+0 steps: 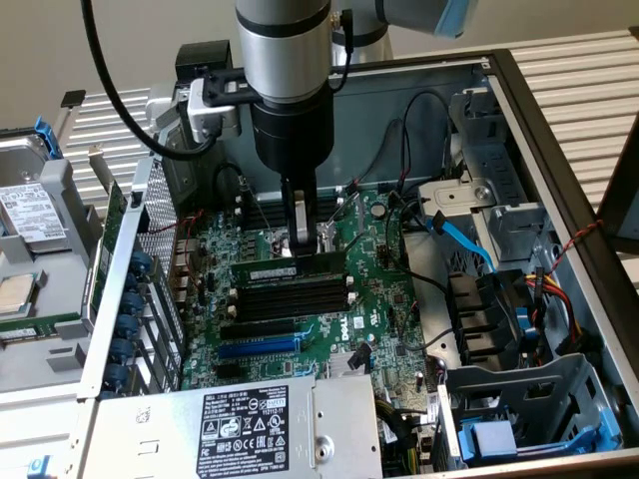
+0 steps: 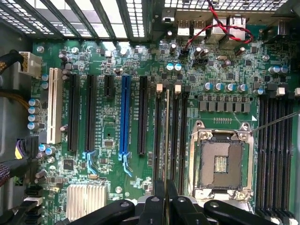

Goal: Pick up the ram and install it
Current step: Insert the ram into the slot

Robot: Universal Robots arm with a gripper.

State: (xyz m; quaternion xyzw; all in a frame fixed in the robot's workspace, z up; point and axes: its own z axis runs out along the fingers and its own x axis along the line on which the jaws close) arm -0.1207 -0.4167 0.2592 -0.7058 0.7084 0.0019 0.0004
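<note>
Holding one ram on edge, one gripper overhangs the motherboard.

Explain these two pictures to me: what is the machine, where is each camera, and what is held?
The grey cylinder in the exterior view is a robot arm, reaching into an open computer case. The other picture comes from a camera on its wrist, looking down at the green motherboard. Its jaws are shut on the ram, a thin green memory stick standing on edge at the black memory slots. Whether it is seated I cannot tell. Nearby are a blue expansion slot and an empty processor socket.
</note>
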